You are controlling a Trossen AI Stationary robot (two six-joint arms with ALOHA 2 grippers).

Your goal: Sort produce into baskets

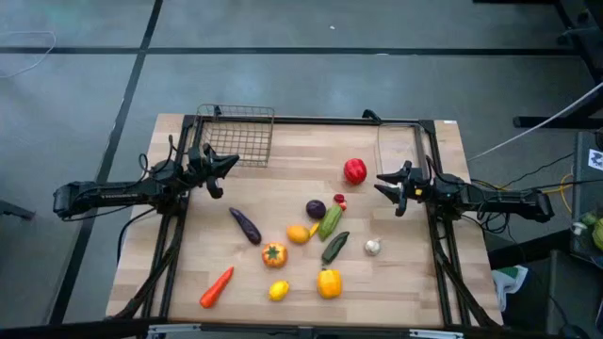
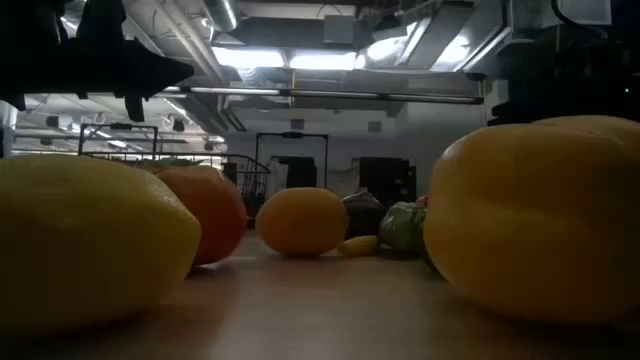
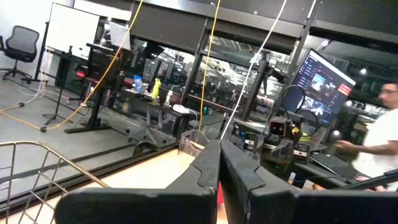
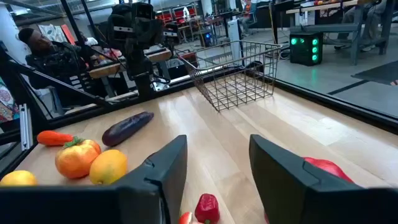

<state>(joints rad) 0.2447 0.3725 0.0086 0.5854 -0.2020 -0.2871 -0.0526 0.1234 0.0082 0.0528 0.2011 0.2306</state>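
On the wooden table (image 1: 283, 188), high view, items listed by clock position from the table centre:

- 11 o'clock, far edge: wire mesh basket (image 1: 237, 135), rectangular, nothing seen in it; it also shows in the right wrist view (image 4: 239, 78).
- 1 o'clock, far edge: clear plastic bin (image 1: 399, 146), its contents hard to make out.
- 1 o'clock, nearer centre: red bell pepper (image 1: 354, 170), just short of the bin.
- Centre cluster, items close together: purple round piece (image 1: 316, 209), small red piece (image 1: 339, 201), light green cucumber (image 1: 330, 221), orange (image 1: 298, 234), with a small yellow piece between the orange and the cucumber.
- 9 o'clock: purple eggplant (image 1: 245, 225), lying on a slant.
- 4 o'clock: dark green cucumber (image 1: 334, 247); white garlic bulb (image 1: 372, 247) just beyond it, apart.
- 6 o'clock: orange tomato with green top (image 1: 274, 254); yellow bell pepper (image 1: 329, 282); lemon (image 1: 278, 291).
- 7 o'clock, near edge: carrot (image 1: 217, 287), well apart from the rest.

Tools:

- Left gripper (image 1: 226, 162): at 10 o'clock, hanging above the table just beside the wire mesh basket. In the left wrist view its fingers (image 3: 205, 174) stand pressed together, nothing between them.
- Right gripper (image 1: 382, 185): at 2 o'clock, near the red bell pepper and in front of the clear plastic bin. In the right wrist view its fingers (image 4: 165, 168) stand well apart, holding nothing, with the small red piece on the table between them.

All produce lies on the bare table.
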